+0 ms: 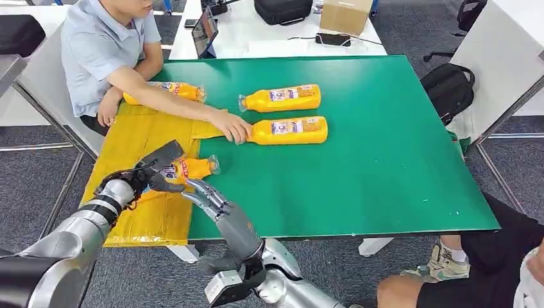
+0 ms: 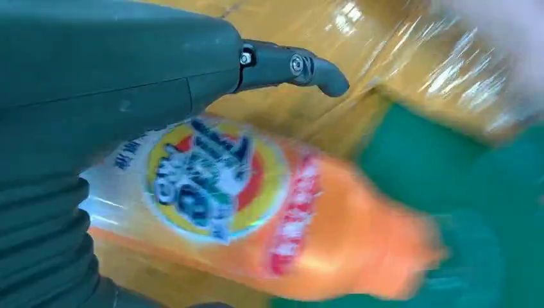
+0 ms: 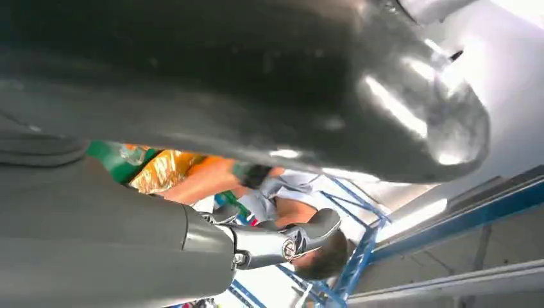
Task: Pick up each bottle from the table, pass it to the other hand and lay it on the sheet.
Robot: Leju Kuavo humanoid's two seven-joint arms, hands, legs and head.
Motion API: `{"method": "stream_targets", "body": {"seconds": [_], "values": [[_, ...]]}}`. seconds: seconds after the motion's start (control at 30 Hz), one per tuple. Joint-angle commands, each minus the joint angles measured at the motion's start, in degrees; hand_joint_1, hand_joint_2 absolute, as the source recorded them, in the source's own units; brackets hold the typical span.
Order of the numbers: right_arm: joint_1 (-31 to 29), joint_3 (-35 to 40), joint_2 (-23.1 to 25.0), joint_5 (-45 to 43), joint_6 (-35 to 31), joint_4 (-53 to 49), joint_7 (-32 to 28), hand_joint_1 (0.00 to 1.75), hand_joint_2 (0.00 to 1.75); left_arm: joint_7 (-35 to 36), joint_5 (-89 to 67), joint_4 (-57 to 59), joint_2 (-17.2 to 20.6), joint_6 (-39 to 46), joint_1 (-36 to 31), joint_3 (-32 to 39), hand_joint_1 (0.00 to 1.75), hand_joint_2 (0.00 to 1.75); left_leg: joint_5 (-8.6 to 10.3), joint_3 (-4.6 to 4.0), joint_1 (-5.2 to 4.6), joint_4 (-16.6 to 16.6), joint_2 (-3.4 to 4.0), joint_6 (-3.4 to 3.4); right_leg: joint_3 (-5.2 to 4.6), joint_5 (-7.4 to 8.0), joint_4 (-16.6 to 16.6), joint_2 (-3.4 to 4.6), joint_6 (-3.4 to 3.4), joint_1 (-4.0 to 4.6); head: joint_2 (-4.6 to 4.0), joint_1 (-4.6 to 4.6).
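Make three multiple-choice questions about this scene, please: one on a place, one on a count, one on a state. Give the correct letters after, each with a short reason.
1. Where does the bottle nearest the person's body lie?
A. on the yellow sheet
B. on the floor
C. on the white desk

2. How many orange bottles are in the head view?
A. two
B. four
C. six

3. What is the left hand doing?
A. hanging at the robot's side
B. moving above a bottle on the sheet
C. pressing the cardboard box

Answers:
1. A: that far bottle lies on the sheet, beside the person.
2. B: two on the sheet, two on the green mat.
3. B: the left hand is open above the bottle on the sheet's near part; the right hand is close beside it.
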Motion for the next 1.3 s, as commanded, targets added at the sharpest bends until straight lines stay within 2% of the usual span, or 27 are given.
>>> {"method": "stream_targets", "body": {"seconds": [0.03,0.07,0.1,0.17,0.23,0.3,0.37,0.5,0.57,0.63,0.67,0.73,0.77,0.8,0.9,1.0,1.07,1.3], "values": [[1.8,2.1,-3.6,0.4,-6.2,-3.0,-1.9,0.0,1.75,-7.7,19.7,-15.3,-11.3,2.4,10.9,19.5,0.0,1.75,0.13,-0.09,0.1,-0.1,-0.27,0.06,0.12,0.11,-0.2,-0.32,-0.05,0.11,0.0,0.02],[2.7,1.8,-4.0,0.7,-6.6,-3.4,-1.9,0.0,1.75,-10.8,21.4,-22.1,-13.2,4.4,15.2,18.7,0.0,1.75,0.09,0.09,-0.07,-0.2,-0.23,0.05,0.19,0.01,-0.2,-0.25,0.01,-0.06,0.0,0.02],[3.6,1.3,-4.6,1.3,-6.5,-4.0,-1.9,0.0,1.75,-7.5,27.2,-31.9,-15.0,4.4,20.9,16.8,0.0,1.75,0.11,0.14,-0.05,-0.2,-0.23,0.07,0.26,0.05,-0.3,-0.28,0.0,-0.03,0.0,-0.02],[4.2,1.3,-5.2,1.5,-6.6,-4.7,-1.9,0.0,1.75,-7.2,34.7,-41.4,-16.6,5.0,26.2,13.7,0.0,1.75,0.04,0.08,-0.1,-0.1,-0.18,0.08,0.17,0.01,-0.2,-0.23,0.01,-0.09,0.0,0.0],[4.4,1.4,-5.6,2.9,-8.3,-5.2,-1.9,0.0,1.75,-7.2,39.3,-46.3,-16.8,5.6,28.8,11.1,0.0,1.75,-0.02,0.01,-0.07,-0.1,-0.05,0.08,0.08,0.01,-0.2,-0.09,0.0,-0.05,0.0,0.0],[4.4,1.4,-5.6,2.9,-8.3,-5.2,-1.9,0.0,1.75,-7.2,39.3,-46.3,-16.8,5.6,28.8,11.1,0.0,1.75,-0.08,-0.09,-0.06,0.1,0.02,0.06,-0.05,0.01,-0.1,0.0,-0.03,-0.05,0.0,-0.02],[5.2,0.1,-6.5,6.0,-12.5,-7.9,-1.9,0.0,1.75,-9.0,43.5,-53.5,-15.1,8.5,31.9,6.6,0.0,1.75,-0.04,-0.23,-0.04,0.1,0.04,0.03,-0.19,0.05,-0.1,0.0,-0.06,-0.03,0.0,0.02],[5.2,0.1,-6.5,6.0,-12.5,-7.9,-1.9,0.0,1.75,-9.0,43.5,-53.5,-15.1,8.5,31.9,6.6,0.0,1.75,-0.02,-0.27,0.0,0.1,0.03,0.0,-0.25,0.07,-0.1,0.0,-0.09,-0.01,0.0,-0.02],[8.7,-6.6,-5.6,11.9,-12.5,-13.2,-1.9,0.0,1.75,-10.5,47.1,-57.8,-14.7,9.5,33.9,5.9,0.0,1.75,0.03,-0.26,0.02,0.1,-0.07,0.01,-0.22,0.07,-0.1,-0.09,-0.1,-0.01,0.0,0.0],[13.8,-17.5,-3.7,22.2,-12.5,-17.1,-1.9,0.0,1.75,-12.2,50.0,-66.4,-14.9,11.0,38.6,6.2,0.0,1.75,-0.01,-0.27,-0.01,0.1,-0.07,0.03,-0.26,0.02,0.0,-0.05,-0.05,-0.03,0.0,0.0],[14.4,-21.0,-3.9,22.8,-12.5,-14.8,-0.7,0.0,1.75,-14.4,48.4,-71.6,-14.8,13.3,42.0,6.5,0.0,1.75,-0.03,-0.31,0.08,0.1,-0.01,0.03,-0.28,0.04,0.0,-0.02,-0.09,0.06,0.0,0.0],[13.6,-25.3,-6.7,28.8,-12.5,-11.3,8.5,0.0,1.75,-16.7,42.6,-78.9,-15.0,18.9,48.3,7.0,0.0,1.75,-0.06,-0.08,0.0,-0.1,0.14,0.05,-0.14,0.03,-0.1,0.14,-0.03,-0.01,0.0,-0.02],[12.9,-26.9,-7.5,27.1,-12.5,-9.2,6.3,0.0,1.75,-16.7,42.4,-80.9,-15.1,19.1,50.3,7.0,0.0,1.75,-0.06,-0.05,-0.01,-0.1,0.11,0.06,-0.08,0.02,-0.1,0.11,-0.02,-0.02,0.0,0.0],[12.6,-27.5,-7.5,26.5,-12.5,-8.3,5.1,0.0,1.75,-16.7,42.3,-81.1,-15.1,19.1,50.7,7.0,0.0,1.75,-0.08,-0.01,0.01,-0.1,0.16,0.08,-0.03,0.03,-0.2,0.15,-0.03,0.01,0.0,-0.04],[9.1,-35.0,-6.6,33.6,-12.5,-0.9,12.6,0.0,1.75,-18.1,35.6,-81.8,-15.5,24.4,52.1,5.3,0.0,1.75,-0.02,-0.11,0.0,0.0,0.01,0.09,-0.06,0.05,-0.2,-0.03,-0.02,0.0,0.0,0.0],[3.7,-38.3,-7.3,38.0,-12.5,6.8,16.5,0.0,1.75,-17.3,34.9,-80.6,-15.3,25.3,51.5,3.4,0.0,1.75,0.03,-0.22,0.0,0.0,0.03,0.07,-0.16,0.14,-0.2,0.04,-0.04,0.02,0.0,0.0],[1.0,-38.7,-7.1,40.5,-12.5,10.6,18.9,0.0,1.75,-16.8,34.8,-79.8,-15.2,25.9,50.8,3.2,0.0,1.75,0.08,-0.29,-0.03,0.0,-0.05,0.07,-0.19,0.17,-0.2,-0.04,-0.05,-0.02,0.0,0.0],[-1.1,-39.2,-6.3,44.7,-12.3,13.4,22.6,0.0,1.75,-16.3,34.7,-79.6,-15.0,25.9,50.2,3.0,0.0,1.75,0.16,-0.28,-0.05,0.0,-0.02,0.19,-0.23,0.3,-0.1,0.03,0.12,-0.05,0.0,-0.02]]}}
